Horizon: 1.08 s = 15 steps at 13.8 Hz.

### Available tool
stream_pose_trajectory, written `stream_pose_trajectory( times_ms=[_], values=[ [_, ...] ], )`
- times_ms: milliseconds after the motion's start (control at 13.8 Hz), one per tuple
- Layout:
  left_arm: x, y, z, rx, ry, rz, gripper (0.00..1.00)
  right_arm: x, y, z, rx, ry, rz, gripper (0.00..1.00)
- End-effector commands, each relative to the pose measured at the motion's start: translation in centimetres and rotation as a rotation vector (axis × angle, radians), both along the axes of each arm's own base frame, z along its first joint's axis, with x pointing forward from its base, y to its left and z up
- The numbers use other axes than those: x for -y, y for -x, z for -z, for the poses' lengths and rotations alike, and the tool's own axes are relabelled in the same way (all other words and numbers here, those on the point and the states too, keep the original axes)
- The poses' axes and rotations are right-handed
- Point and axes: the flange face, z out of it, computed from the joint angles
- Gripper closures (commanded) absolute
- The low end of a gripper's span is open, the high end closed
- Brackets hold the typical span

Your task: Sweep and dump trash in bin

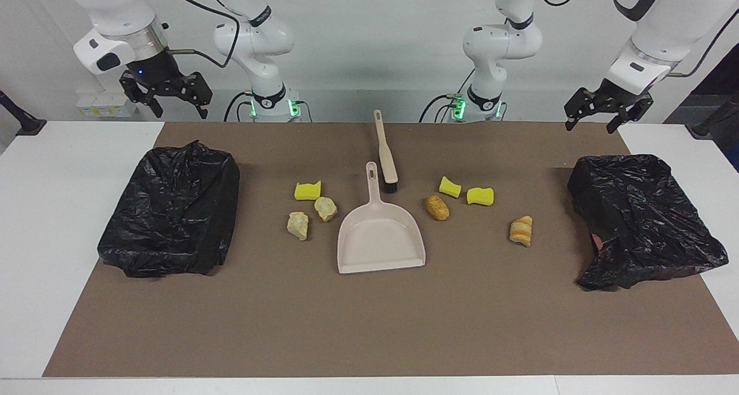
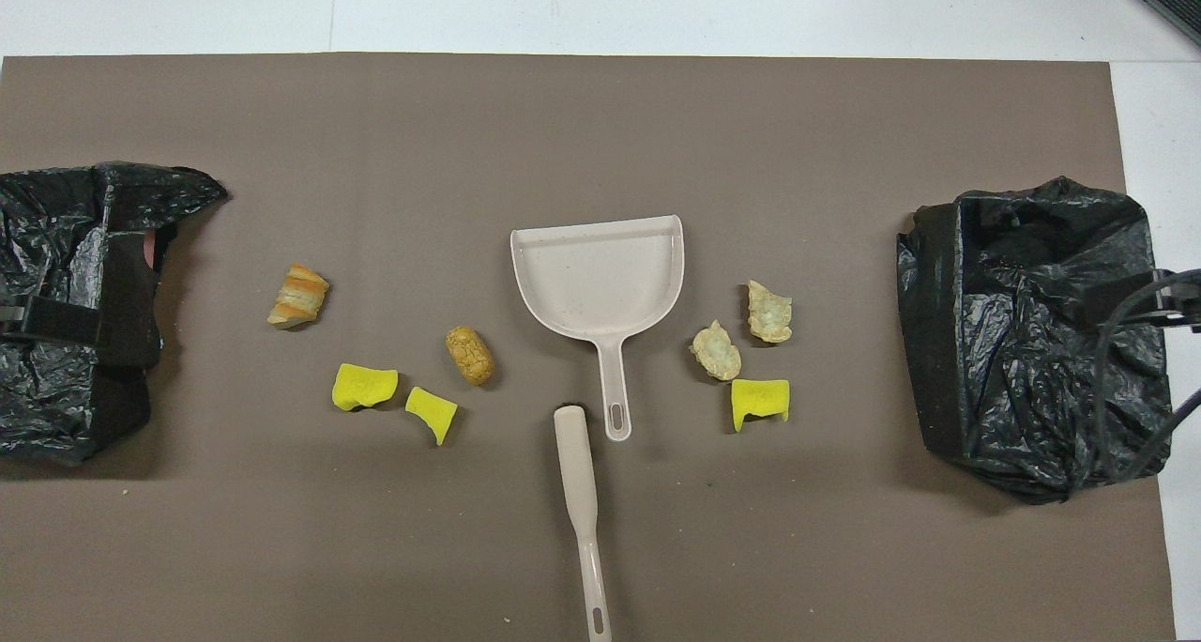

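Several scraps of trash lie on the brown mat around a beige dustpan (image 1: 381, 242) (image 2: 600, 281). Toward the right arm's end are a yellow sponge piece (image 1: 307, 190) (image 2: 760, 402) and two pale lumps (image 1: 325, 208) (image 1: 298, 225). Toward the left arm's end are two yellow pieces (image 1: 450, 186) (image 1: 480, 196), a brown chunk (image 1: 437, 207) (image 2: 469, 355) and a striped bread piece (image 1: 521, 231) (image 2: 298, 296). One black-bagged bin (image 1: 170, 210) (image 2: 1032, 332) stands at the right arm's end, another (image 1: 641, 222) (image 2: 66, 304) at the left arm's. My right gripper (image 1: 179, 112) and left gripper (image 1: 590, 126) hang open and empty in the air, each over its own bin.
A beige brush (image 1: 385, 152) (image 2: 577, 473) lies beside the dustpan's handle, nearer to the robots, with its black bristles toward the pan. The mat (image 1: 369, 325) is edged by white table (image 1: 52, 210) at both ends.
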Motion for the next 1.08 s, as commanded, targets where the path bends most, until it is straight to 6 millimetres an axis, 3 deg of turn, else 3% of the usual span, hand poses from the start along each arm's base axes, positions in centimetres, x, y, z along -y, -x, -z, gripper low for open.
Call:
stream_pose_trajectory(
  times_ms=[0, 1011],
  values=[
    [0.30, 0.67, -0.05, 0.013, -0.017, 0.032, 0.00, 0.12, 0.02, -0.61, 0.027, -0.005, 0.034, 0.00],
    [0.20, 0.75, -0.17, 0.001, -0.012, 0.032, 0.00, 0.07, 0.65, -0.45, 0.007, -0.005, 0.022, 0.00]
  ],
)
